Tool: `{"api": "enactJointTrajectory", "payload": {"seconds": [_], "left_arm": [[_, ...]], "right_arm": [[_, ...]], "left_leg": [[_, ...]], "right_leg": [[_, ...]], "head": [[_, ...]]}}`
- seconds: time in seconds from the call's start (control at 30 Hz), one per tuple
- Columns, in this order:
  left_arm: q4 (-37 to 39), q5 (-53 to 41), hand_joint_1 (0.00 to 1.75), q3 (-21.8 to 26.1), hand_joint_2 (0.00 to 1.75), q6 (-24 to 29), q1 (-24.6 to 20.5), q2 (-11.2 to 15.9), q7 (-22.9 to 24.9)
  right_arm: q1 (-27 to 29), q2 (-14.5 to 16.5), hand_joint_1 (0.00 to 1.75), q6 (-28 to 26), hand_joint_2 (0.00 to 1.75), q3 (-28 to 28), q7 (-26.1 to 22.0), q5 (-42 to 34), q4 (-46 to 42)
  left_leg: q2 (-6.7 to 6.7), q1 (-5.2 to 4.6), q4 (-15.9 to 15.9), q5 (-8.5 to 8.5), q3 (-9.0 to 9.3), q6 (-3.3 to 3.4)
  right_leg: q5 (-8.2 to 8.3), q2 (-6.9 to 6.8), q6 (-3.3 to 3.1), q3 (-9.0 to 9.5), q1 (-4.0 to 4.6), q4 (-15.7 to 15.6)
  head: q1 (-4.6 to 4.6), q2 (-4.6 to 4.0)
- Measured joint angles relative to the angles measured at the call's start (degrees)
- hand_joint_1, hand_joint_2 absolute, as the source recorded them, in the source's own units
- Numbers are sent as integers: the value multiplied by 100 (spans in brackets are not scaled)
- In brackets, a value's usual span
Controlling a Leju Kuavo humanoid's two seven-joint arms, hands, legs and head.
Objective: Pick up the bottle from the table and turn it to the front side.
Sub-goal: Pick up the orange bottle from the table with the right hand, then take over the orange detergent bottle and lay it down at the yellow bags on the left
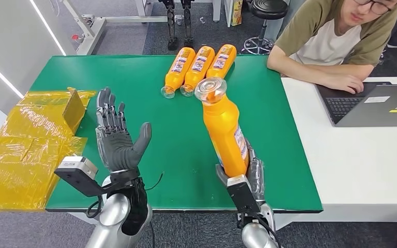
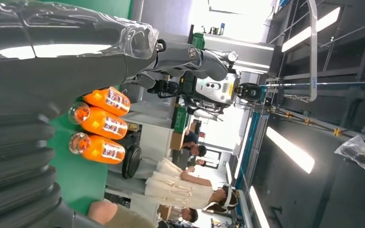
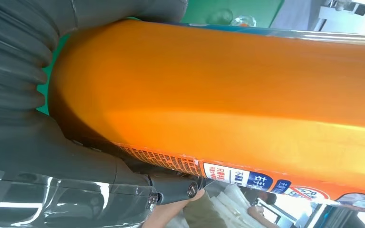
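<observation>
My right hand (image 1: 248, 175) grips an orange bottle (image 1: 224, 129) by its base, lifted off the green table (image 1: 150, 103) and tilted, its clear cap toward the far side. A strip of its label shows along the bottle's right side. Close up in the right wrist view, the orange bottle (image 3: 228, 95) has my right hand (image 3: 28, 71) wrapped round it. My left hand (image 1: 115, 137) is raised over the table's left part, palm up, fingers spread, holding nothing. The left hand (image 2: 33, 71) takes up the near part of the left wrist view.
Three orange bottles (image 1: 199, 67) lie side by side at the table's far edge, labels up; the three bottles (image 2: 100, 123) are also in the left wrist view. A yellow wrapped box (image 1: 26, 139) sits at the left. A person (image 1: 336, 41) leans over a laptop (image 1: 377, 103) on the white table at right.
</observation>
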Motion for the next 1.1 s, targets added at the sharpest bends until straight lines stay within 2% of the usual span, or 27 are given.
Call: {"api": "enactJointTrajectory", "payload": {"seconds": [0.4, 0.53, 0.6, 0.93, 1.1], "left_arm": [[51, 85, 0, -88, 175, -827, 0, -2, 368], [214, -171, 0, -307, 175, -1680, -175, -2, 561], [324, -251, 0, -408, 175, -1910, -281, -4, 587], [584, -307, 0, -461, 175, -2028, -439, -4, 583], [643, -354, 0, -461, 175, -2093, -454, -3, 536]], "right_arm": [[-16, 29, 175, 40, 175, 122, -56, -10, -197], [-218, 7, 175, 500, 175, 359, 312, 512, -155], [-303, -5, 175, 649, 175, 467, 361, 675, -132], [-372, -77, 175, 820, 175, 651, 439, 892, -122], [-391, -107, 175, 1152, 175, 679, 577, 1150, -125]], "left_leg": [[1, 1, -1, 0, 0, 0], [2, 0, 0, 0, 0, 0], [4, 0, 0, 1, 1, 0], [4, 0, 0, 0, 0, -1], [4, 0, 0, 0, 0, -1]], "right_leg": [[0, 1, 0, -1, 1, 0], [1, 1, 0, -3, 0, 0], [1, 2, 0, -2, 0, 0], [0, 4, 0, -4, 0, 1], [0, 4, 0, -4, 0, 1]], "head": [[1, 0], [0, 0], [0, 0], [1, 0], [1, 0]]}}
